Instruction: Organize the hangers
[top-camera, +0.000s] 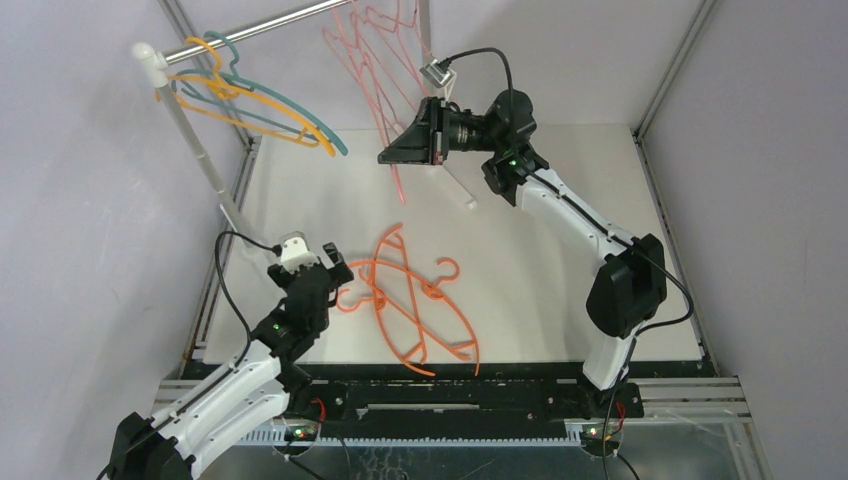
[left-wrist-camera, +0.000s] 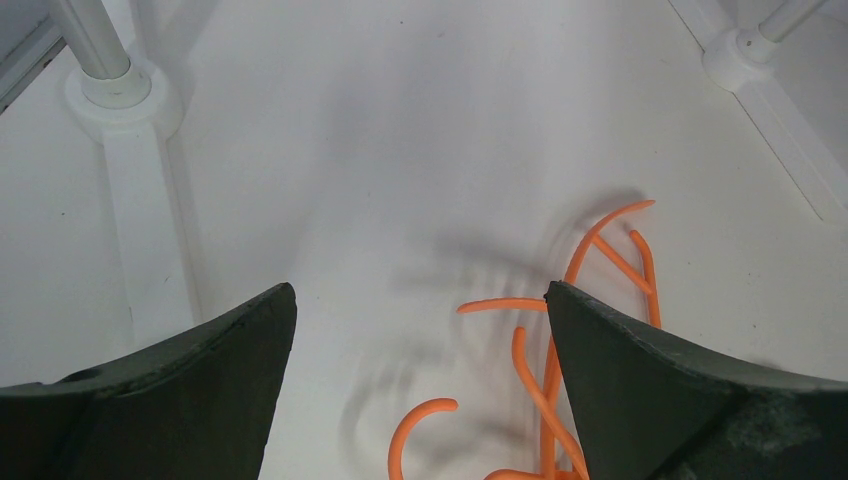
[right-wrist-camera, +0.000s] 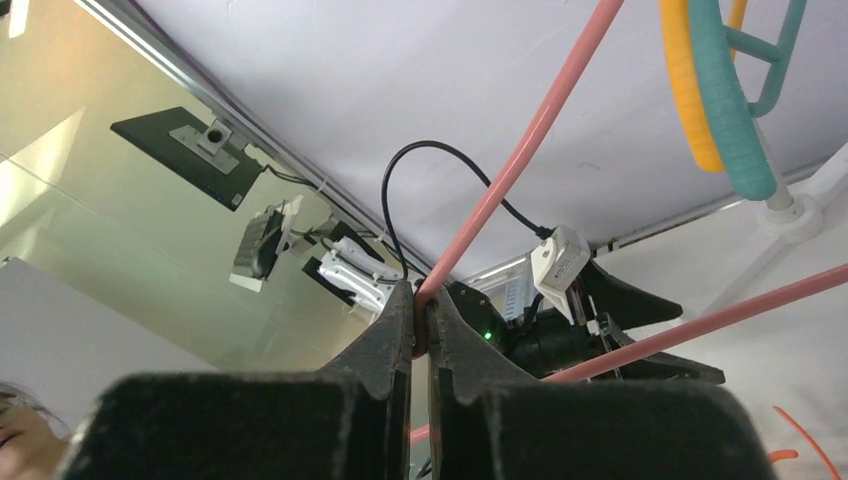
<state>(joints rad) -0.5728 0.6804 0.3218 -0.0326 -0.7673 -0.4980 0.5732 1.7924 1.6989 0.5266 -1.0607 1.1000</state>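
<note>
- Orange hangers (top-camera: 405, 300): bright orange, plain.
- Pale pink hangers (right-wrist-camera: 530, 140): soft salmon pink, no pattern.
- Teal hanger (right-wrist-camera: 722, 95): solid teal.
- Yellow-orange hanger (right-wrist-camera: 680, 80): warm yellow-orange.
- Rail (top-camera: 270, 27): silver.
- Post (top-camera: 185, 125): white.
- Table (top-camera: 540, 230): plain white.
- Walls (top-camera: 80, 200): pale lilac.
- Left gripper (left-wrist-camera: 420, 300) and right gripper (right-wrist-camera: 422, 300): dark grey-black.
- Left arm (top-camera: 230, 390) and right arm (top-camera: 580, 210): white shells, black joints.

Hangers (top-camera: 405, 300) on table (top-camera: 540, 230) ctr; rail (top-camera: 260, 28) behind.
</note>
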